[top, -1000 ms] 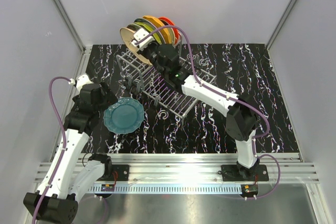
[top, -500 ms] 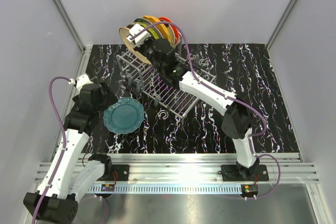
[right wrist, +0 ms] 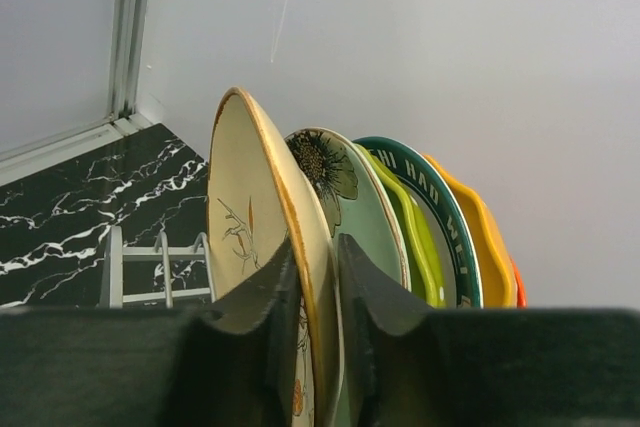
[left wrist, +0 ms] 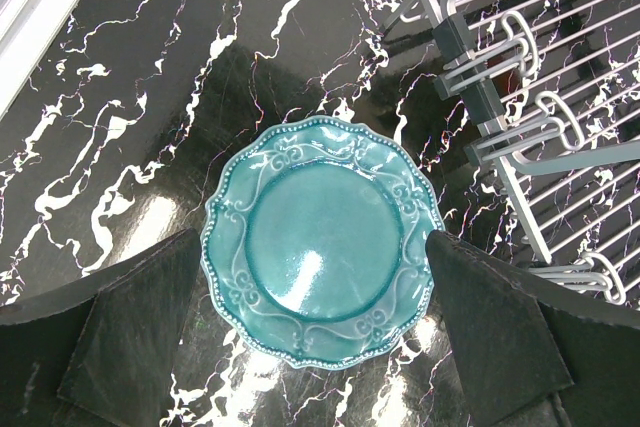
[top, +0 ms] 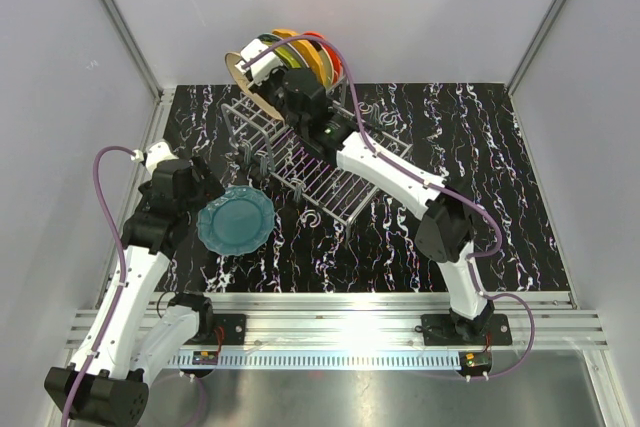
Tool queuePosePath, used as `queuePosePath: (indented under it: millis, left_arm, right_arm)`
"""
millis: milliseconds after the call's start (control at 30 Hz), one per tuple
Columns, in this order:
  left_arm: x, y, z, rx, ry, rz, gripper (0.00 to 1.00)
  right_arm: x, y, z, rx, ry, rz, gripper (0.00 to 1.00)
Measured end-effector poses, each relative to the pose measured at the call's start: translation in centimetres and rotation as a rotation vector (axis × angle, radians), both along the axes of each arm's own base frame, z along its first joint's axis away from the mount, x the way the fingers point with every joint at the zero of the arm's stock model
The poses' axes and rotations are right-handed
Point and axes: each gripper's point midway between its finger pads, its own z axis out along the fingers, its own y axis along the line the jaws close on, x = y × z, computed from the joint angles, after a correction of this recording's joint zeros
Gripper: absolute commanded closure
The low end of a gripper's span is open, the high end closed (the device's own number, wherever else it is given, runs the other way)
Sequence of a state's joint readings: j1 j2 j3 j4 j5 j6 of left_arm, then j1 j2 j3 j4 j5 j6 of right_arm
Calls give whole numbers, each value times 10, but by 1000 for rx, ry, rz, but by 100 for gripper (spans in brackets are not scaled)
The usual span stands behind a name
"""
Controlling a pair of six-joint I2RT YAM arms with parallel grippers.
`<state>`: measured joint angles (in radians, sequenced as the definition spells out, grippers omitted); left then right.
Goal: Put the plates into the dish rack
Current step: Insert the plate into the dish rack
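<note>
A teal plate (top: 236, 221) lies flat on the black marbled table, centred under my left gripper (left wrist: 312, 277), which hangs open above it with one finger off each side of the rim (left wrist: 322, 242). Several plates (top: 300, 52) stand on edge in the raised end of the dish rack (top: 320, 172): orange, teal-rimmed white, lime green and floral pale green (right wrist: 350, 197). The floral cream plate (right wrist: 240, 197) is the nearest of the row (top: 243, 72). My right gripper (right wrist: 320, 257) is shut on its rim, a finger on each face (top: 270, 82).
The rack's flat wire tray (left wrist: 560, 77) reaches to just right of the teal plate, with hooks along its edge. White walls close in behind the rack and on the left. An aluminium rail (top: 340, 322) runs along the near edge.
My right arm has carried the cream plate slightly back and left, away from the row. The left arm and the teal plate have not moved.
</note>
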<state>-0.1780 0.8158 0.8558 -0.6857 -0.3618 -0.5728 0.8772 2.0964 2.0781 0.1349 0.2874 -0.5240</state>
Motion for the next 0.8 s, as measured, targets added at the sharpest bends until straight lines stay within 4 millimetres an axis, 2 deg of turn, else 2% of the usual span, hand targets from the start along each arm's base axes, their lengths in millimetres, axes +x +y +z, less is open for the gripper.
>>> queuePosePath:
  millis: [67, 167, 367, 567, 667, 700, 800]
  left_arm:
    - [0, 0, 0, 0, 0, 0, 1]
    - [0, 0, 0, 0, 0, 0, 1]
    - [0, -1, 0, -2, 0, -3, 1]
    - [0, -1, 0, -4, 0, -5, 1]
    - [0, -1, 0, -4, 0, -6, 1]
    - [0, -1, 0, -4, 0, -6, 1]
    - [0, -1, 0, -4, 1, -6, 1]
  right_arm:
    - [0, 0, -1, 5, 13, -2, 64]
    - [-1, 4, -4, 6, 31, 2, 62]
    - [-4, 8, -14, -9, 62, 9, 66]
    - [-4, 9, -14, -2, 69, 8, 60]
    - [-4, 9, -12, -2, 76, 8, 70]
    - [-4, 8, -12, -5, 77, 6, 78]
    - [1, 0, -8, -21, 64, -27, 87]
